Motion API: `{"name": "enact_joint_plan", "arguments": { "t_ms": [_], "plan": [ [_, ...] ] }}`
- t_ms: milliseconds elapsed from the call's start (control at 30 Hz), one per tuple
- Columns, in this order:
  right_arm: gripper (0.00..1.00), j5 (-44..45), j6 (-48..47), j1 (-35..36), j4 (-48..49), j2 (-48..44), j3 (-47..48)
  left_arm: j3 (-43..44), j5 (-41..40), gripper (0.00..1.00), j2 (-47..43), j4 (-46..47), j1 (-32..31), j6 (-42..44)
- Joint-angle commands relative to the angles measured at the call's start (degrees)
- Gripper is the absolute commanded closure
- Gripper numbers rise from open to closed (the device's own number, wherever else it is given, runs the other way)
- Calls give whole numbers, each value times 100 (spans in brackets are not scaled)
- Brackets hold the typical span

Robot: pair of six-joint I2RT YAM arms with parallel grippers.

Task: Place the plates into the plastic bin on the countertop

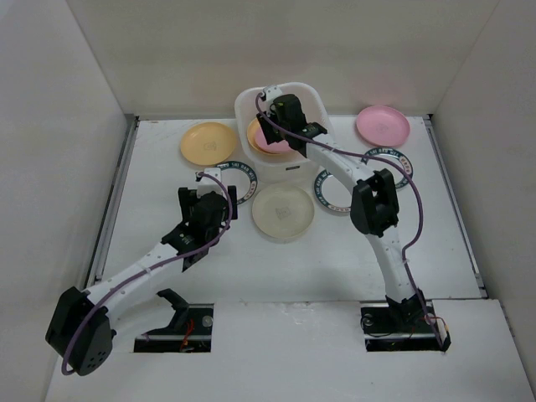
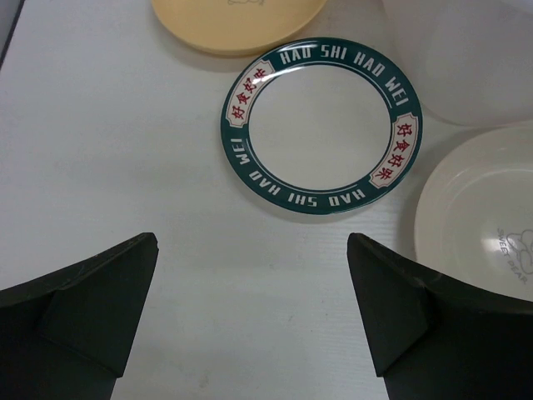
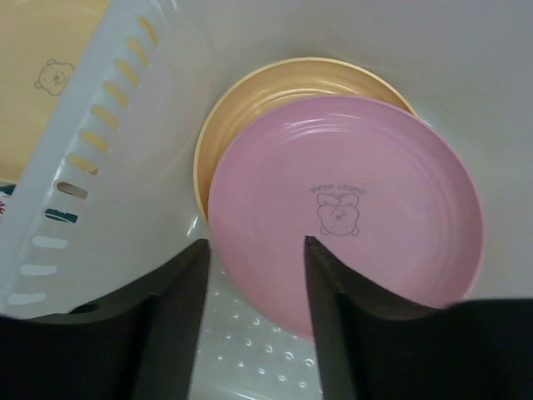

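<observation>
Right pincer (image 3: 254, 246): fingers parted, nothing pinched. It hangs inside the plastic bin (image 3: 92, 142), and through the gap I see the dimpled bin floor and the near rim of a pink plate (image 3: 350, 200).

That pink plate carries a small bear print. It lies tilted on a yellow-orange plate (image 3: 250, 92), covering most of it; both are in the bin. I can't tell whether either finger brushes the pink rim.

From the overhead view the bin sits at the back of the bench (image 1: 293, 268), centre, with the right arm reaching down into it.

Left pincer (image 2: 252, 242): spread wide, empty, hovering over bare bench. Just ahead of it lies a teal-rimmed plate (image 2: 321, 125), flat, lettered HAO SHI HAO WEI around the rim.

A cream plate (image 2: 483, 225) lies right of it, close but apart. A second yellow-orange plate (image 2: 237, 25) lies beyond it.

Right of the bin:
- second pink plate (image 1: 383, 126), near the back corner
- another teal-rimmed plate (image 1: 394, 163), partly hidden by the right arm
- a third teal-rimmed plate (image 1: 331, 191), nearer the bin, also partly hidden

White walls (image 1: 67, 126) border the bench.
</observation>
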Motion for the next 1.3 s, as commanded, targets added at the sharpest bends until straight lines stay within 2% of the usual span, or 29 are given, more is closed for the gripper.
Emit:
{"name": "enact_joint_plan", "arguments": {
  "t_ms": [0,67,167,367,533,667,900,1033,1167,1267],
  "plan": [
    [39,-25,89,25,483,-591,-108,31,51,0,64,236,-32,-158],
    [26,-16,132,34,746,-1091,-582,14,156,1,160,324,-14,-246],
    [19,63,246,156,1238,-2014,-1504,5,473,3,493,482,117,-491],
    [15,572,580,481,1950,-3903,-3823,23,719,12,1206,605,705,-1211],
    [14,810,949,728,2828,-5459,-6003,-407,1167,15,1172,1088,1365,-2169],
    [14,819,1301,842,3181,-6418,-7139,-733,1931,17,1180,1738,1971,-2908],
    [14,933,1398,851,3331,-7290,-8046,-953,3469,23,2189,3170,2763,-4138],
    [14,951,1416,816,3331,-7562,-8283,-751,3988,27,2937,3549,2948,-4561],
    [14,960,1416,754,3349,-7835,-8485,-558,4261,37,3684,4032,3044,-4886],
    [14,1021,1425,693,3357,-8063,-8609,-400,4568,50,4264,4367,3097,-5229]
  ]
}}
